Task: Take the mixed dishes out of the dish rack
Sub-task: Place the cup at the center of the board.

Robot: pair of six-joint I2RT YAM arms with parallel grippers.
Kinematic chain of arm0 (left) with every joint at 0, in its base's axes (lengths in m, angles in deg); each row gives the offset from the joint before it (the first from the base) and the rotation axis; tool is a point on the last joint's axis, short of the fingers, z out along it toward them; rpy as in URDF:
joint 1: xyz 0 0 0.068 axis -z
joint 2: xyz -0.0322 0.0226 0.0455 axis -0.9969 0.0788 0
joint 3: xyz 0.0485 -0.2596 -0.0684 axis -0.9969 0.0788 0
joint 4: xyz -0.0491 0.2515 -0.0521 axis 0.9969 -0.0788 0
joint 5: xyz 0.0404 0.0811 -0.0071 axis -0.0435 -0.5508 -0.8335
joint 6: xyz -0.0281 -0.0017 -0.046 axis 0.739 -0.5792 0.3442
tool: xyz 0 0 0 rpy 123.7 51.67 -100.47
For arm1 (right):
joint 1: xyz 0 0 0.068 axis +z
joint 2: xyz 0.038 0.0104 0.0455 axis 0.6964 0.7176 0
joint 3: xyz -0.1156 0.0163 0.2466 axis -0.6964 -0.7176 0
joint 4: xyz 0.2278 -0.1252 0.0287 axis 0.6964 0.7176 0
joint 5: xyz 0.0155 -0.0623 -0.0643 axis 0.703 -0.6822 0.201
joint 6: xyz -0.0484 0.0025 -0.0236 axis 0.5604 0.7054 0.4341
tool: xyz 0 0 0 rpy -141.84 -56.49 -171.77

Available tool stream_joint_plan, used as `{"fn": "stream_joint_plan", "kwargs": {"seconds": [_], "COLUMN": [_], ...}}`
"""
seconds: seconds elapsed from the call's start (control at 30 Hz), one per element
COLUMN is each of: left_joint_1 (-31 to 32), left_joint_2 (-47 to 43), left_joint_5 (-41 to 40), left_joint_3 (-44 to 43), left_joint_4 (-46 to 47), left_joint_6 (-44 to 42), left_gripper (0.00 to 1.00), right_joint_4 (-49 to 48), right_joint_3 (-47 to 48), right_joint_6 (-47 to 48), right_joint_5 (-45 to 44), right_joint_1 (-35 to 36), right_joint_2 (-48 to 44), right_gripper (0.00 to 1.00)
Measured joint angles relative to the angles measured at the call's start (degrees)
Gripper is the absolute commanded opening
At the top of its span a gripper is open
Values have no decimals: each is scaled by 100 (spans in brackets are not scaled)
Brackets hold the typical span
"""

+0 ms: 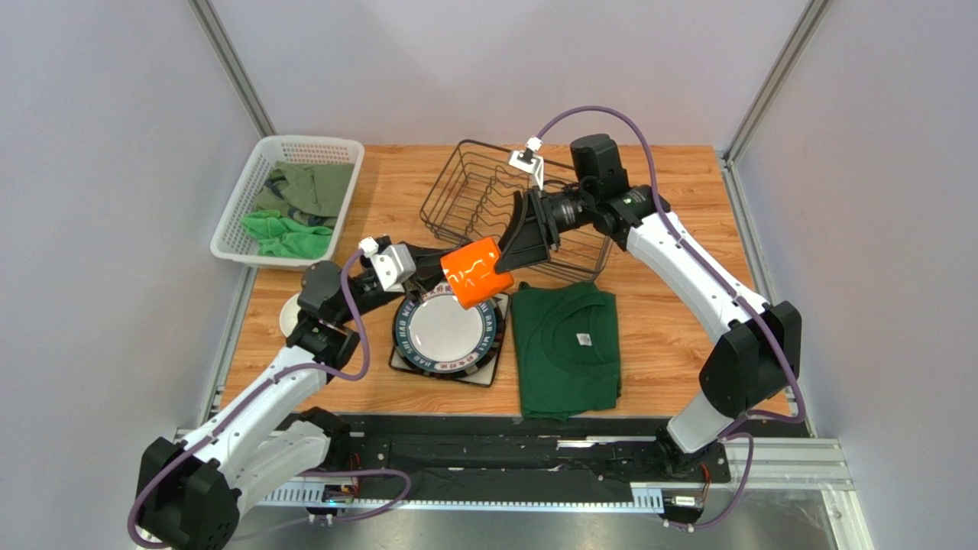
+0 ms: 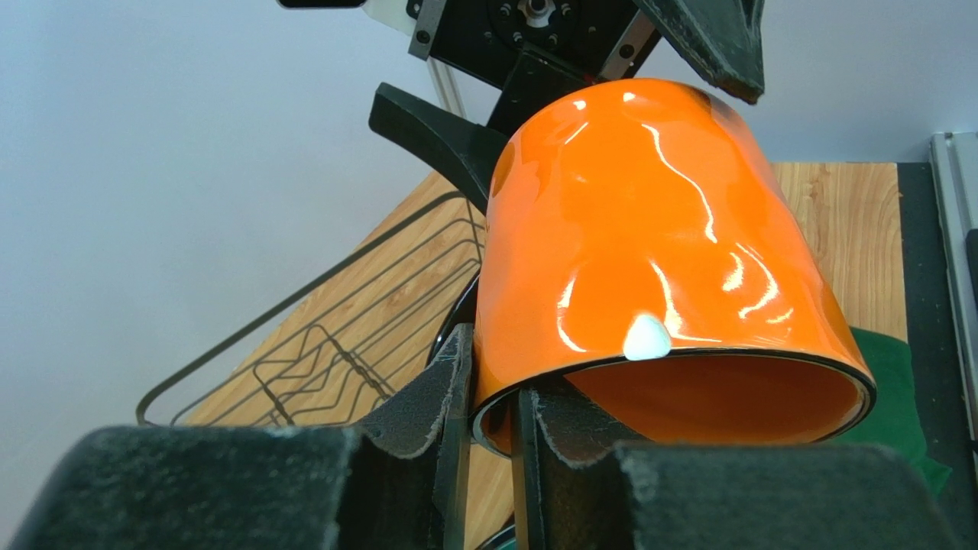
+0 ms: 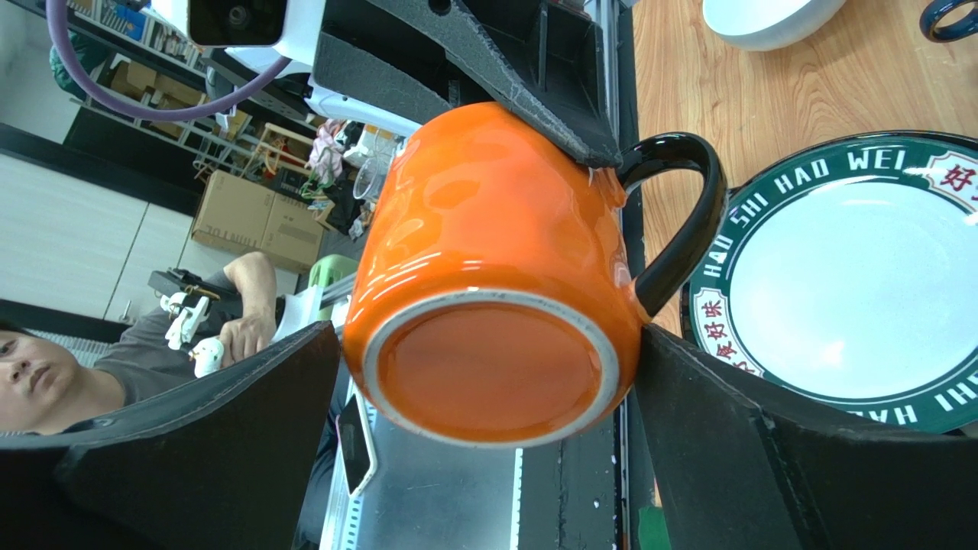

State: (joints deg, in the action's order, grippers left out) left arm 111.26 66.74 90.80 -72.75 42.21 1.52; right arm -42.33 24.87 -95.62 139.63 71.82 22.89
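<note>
The orange mug hangs in the air above the middle of the wooden table, tipped onto its side. It is glossy glazed ceramic, a rounded barrel shape with a looped black handle and a flat, ringed base. Its mouth faces 9 o'clock in the overhead view and its base faces 3 o'clock. The left gripper is clamped on the thin wall at the mug's mouth, with one felt-like padded finger inside the rim and the other outside. The right gripper has its broad, dark, foam-faced fingers spread wide to either side of the mug's base; whether they touch the glaze cannot be told. At 12 o'clock from the mug stands the dish rack, a rectangular basket of thin dark wire with wavy dividers. At 6 o'clock, below the mug, a round plate lies flat, white in the centre with a dark lettered rim. A white bowl rests on the wood at about 8 o'clock, partly hidden by the left arm. At 5 o'clock lies a dark green folded shirt, soft and matte. At 10 o'clock, well apart, a white perforated plastic basket holds crumpled green cloths.
</note>
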Motion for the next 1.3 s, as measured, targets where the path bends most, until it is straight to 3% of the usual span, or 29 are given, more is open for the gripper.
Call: {"fn": "stream_joint_plan", "kwargs": {"seconds": [0.33, 0.6, 0.93, 1.3], "left_joint_1": [-87, -234, -1104, -1574], "left_joint_2": [-61, -50, -155, 815], "left_joint_5": [-42, -472, -706, -1357], "left_joint_3": [-11, -1137, -2481, -3217], "left_joint_4": [-664, -3399, -6594, -8933], "left_joint_6": [-240, -1259, -2946, -4603], "left_gripper": [0, 0, 0, 0], "right_joint_4": [-2, -17, -17, -20], "right_joint_3": [98, 105, 98, -44], "right_joint_6": [-15, 13, 70, 120], "right_joint_5": [184, 186, 61, -76], "right_joint_1": [-361, -678, -734, -734], "right_joint_2": [70, 70, 44, -146], "right_gripper": [99, 99, 99, 99]}}
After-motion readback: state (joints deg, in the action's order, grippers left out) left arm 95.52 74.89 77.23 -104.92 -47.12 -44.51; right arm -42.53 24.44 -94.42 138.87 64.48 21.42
